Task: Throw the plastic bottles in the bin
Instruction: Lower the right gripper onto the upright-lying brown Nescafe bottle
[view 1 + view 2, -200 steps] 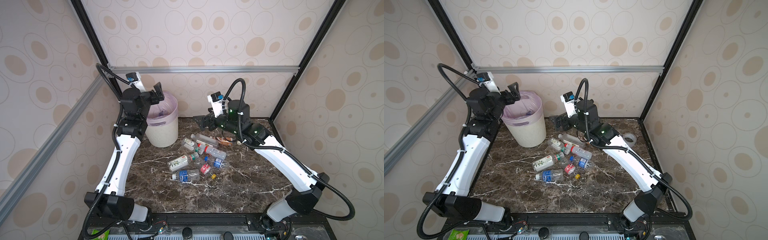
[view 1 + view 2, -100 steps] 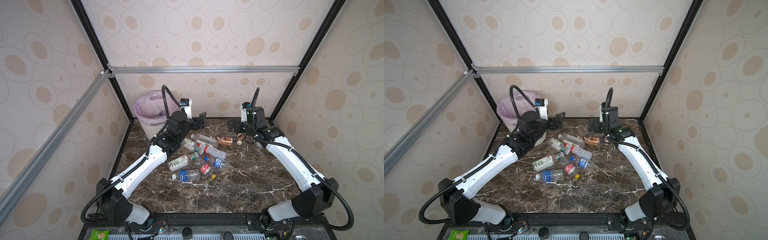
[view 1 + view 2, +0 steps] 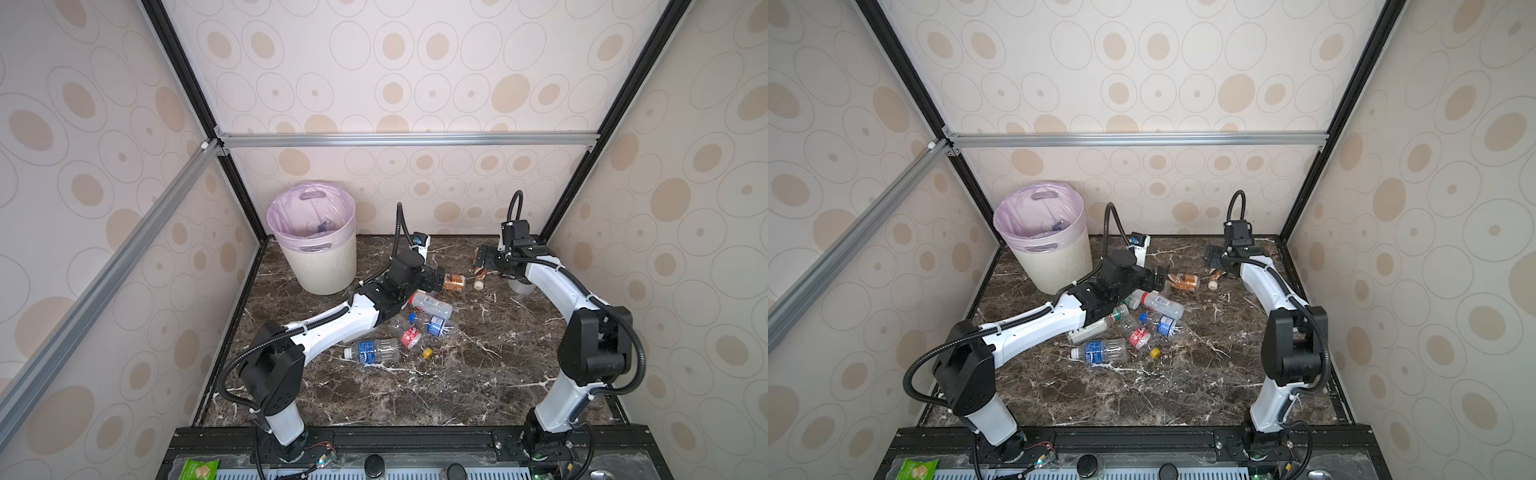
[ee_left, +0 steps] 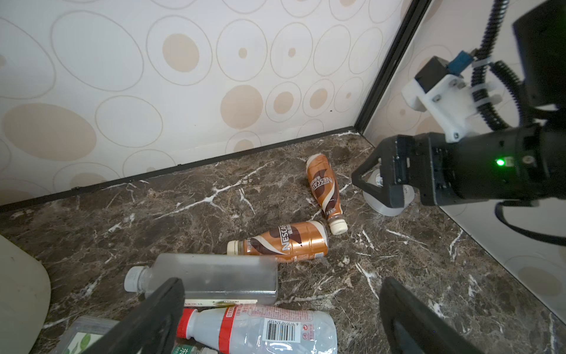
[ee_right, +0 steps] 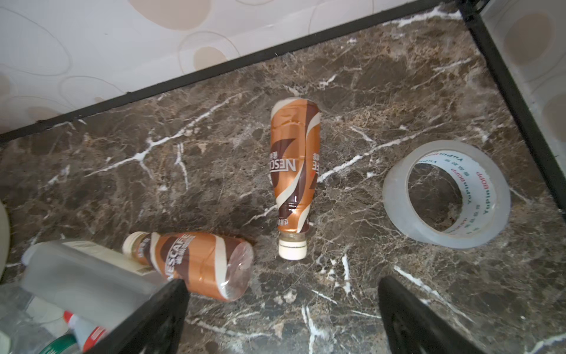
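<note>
So the dark brown marble tabletop point(image 3: 478, 374) had the round off-white ribbed bin point(image 3: 328, 270) with its lilac bag standing at the far corner. What looked like a clear bottle point(image 3: 323, 226) was already down in the bag. The rest of the plastic bottles point(image 3: 432, 305) lay on their sides in a loose heap just off the bin, out toward the middle.

Your left gripper point(image 3: 435, 279) sat well above the edge of that heap away from the bin, jaws spread wide with nothing between them. Your right gripper point(image 3: 484, 261) was farther from the bin again, low over the table, also wide apart and empty.

What mattered was the two brown coffee bottles with cream caps. The nearer brown bottle point(image 4: 288, 242) lay just ahead of your left fingers point(image 4: 159, 306). Its long axis ran roughly along the line they close on, though, so I reckon you'd have needed a wrist turn.

The farther brown bottle point(image 5: 295, 162) lay straight ahead of your right fingers point(image 5: 159, 309), centred between them. Its cap end pointed at the gripper and its long axis ran square to the closing line. The right arm was clearly the nearer one for it.

The clear tape roll point(image 5: 444, 196) sat beside that bottle on the side away from the bin, not touching. Not yours to bin.
</note>
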Available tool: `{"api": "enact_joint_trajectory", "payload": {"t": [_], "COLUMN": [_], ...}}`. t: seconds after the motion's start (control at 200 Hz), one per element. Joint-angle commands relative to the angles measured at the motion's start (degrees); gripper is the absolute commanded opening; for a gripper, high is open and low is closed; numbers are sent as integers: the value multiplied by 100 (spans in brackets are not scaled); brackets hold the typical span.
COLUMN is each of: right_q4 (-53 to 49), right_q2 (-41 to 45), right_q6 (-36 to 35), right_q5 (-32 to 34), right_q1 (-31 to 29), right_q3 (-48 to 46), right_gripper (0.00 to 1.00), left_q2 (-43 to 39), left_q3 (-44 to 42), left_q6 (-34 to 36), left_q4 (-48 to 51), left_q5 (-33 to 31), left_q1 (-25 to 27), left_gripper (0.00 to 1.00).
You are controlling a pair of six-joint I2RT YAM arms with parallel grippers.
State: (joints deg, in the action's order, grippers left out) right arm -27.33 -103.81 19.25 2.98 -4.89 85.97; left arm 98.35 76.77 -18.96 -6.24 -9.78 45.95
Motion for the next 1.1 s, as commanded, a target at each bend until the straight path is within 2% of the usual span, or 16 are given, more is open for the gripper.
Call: {"api": "enact_joint_trajectory", "payload": {"t": [0.0, 0.315, 0.485, 0.845, 1.0, 1.095], "right_q4": [67, -177, -510, -1006, -1174, -1154], "right_q2": [-312, -1652, -2337, -3196, -3231, -3080], "right_q6": [41, -22, -50, -94, -158, -144], "right_q5": [-180, -324, -182, -140, -158, -158], "right_q1": [96, 168, 166, 175, 193, 204], "right_q3": [391, 1436, 2144, 2956, 3019, 2846], "right_gripper": [100, 100, 99, 76, 58, 53], "left_q2": [188, 1082, 1561, 1886, 1872, 1768], "left_q3": [366, 981, 1547, 1823, 1799, 1725], "left_q6": [-33, -27, 79, -203, -522, -679], "left_q4": [-220, -28, 288, 350, 427, 526], "left_q5": [-72, -192, -266, -418, -107, -29], "left_q1": [53, 47, 47, 18, -102, -139], "left_gripper": [99, 99, 99, 99, 99, 99]}}
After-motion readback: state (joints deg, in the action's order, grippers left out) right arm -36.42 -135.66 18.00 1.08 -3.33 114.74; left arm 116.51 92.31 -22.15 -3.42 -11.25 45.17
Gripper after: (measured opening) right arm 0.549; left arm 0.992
